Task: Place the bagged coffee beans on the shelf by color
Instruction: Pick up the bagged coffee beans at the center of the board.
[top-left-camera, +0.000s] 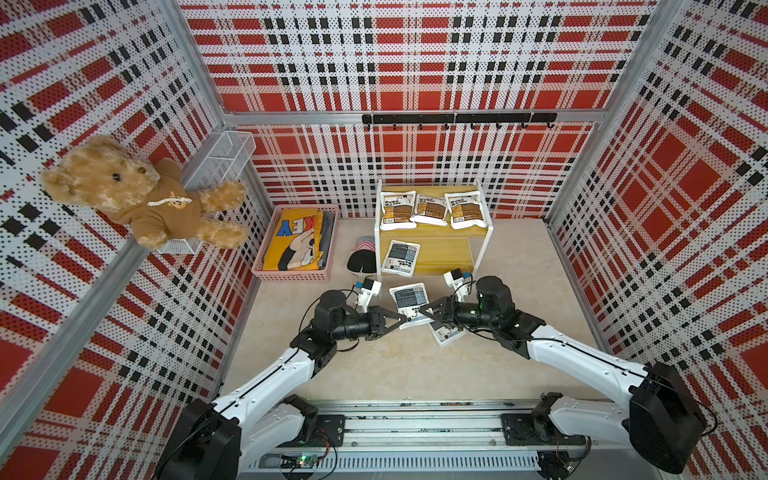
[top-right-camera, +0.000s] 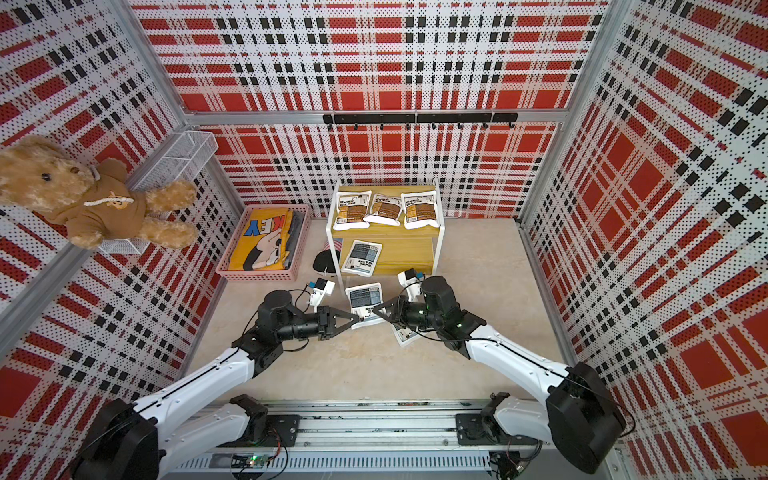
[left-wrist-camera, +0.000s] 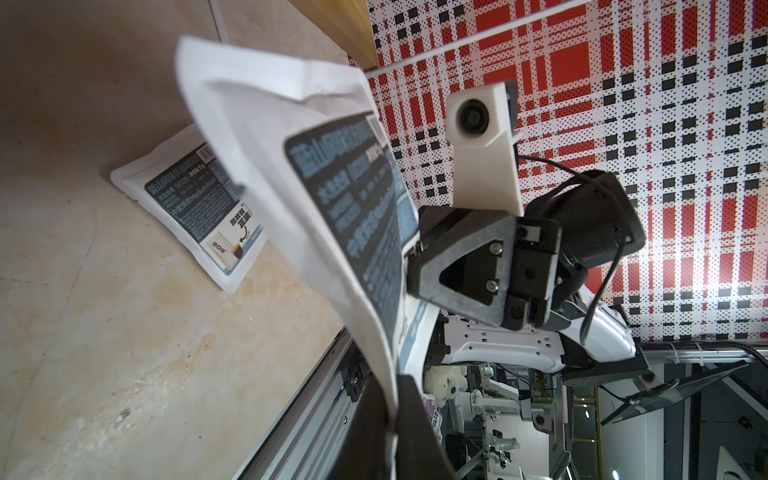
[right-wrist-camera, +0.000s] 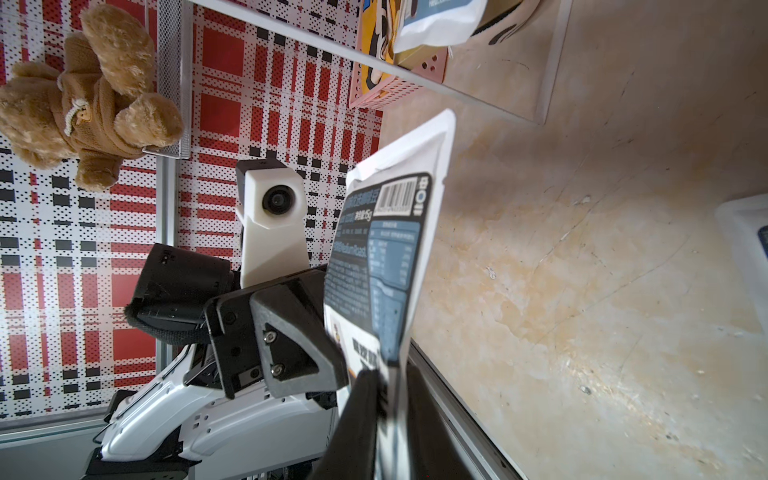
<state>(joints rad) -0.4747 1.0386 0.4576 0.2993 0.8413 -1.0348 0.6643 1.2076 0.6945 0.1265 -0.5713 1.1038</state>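
A grey-panel bag of coffee beans (top-left-camera: 409, 301) (top-right-camera: 365, 299) hangs in the air in front of the shelf (top-left-camera: 446, 255), held from both sides. My left gripper (top-left-camera: 404, 321) (left-wrist-camera: 395, 399) is shut on one white edge of it. My right gripper (top-left-camera: 422, 309) (right-wrist-camera: 390, 374) is shut on the opposite edge. A second grey bag (top-left-camera: 446, 333) (left-wrist-camera: 199, 199) lies flat on the floor beneath the right gripper. A third grey bag (top-left-camera: 401, 257) lies on the lower board. Three brown-panel bags (top-left-camera: 430, 209) lie in a row on the upper board.
A pink basket (top-left-camera: 266, 272) holding a folded yellow cloth stands left of the shelf, with a black cap (top-left-camera: 361, 262) between them. A teddy bear (top-left-camera: 137, 195) and a white wire basket (top-left-camera: 224, 158) hang on the left wall. A black hook rail (top-left-camera: 457, 118) runs along the back wall.
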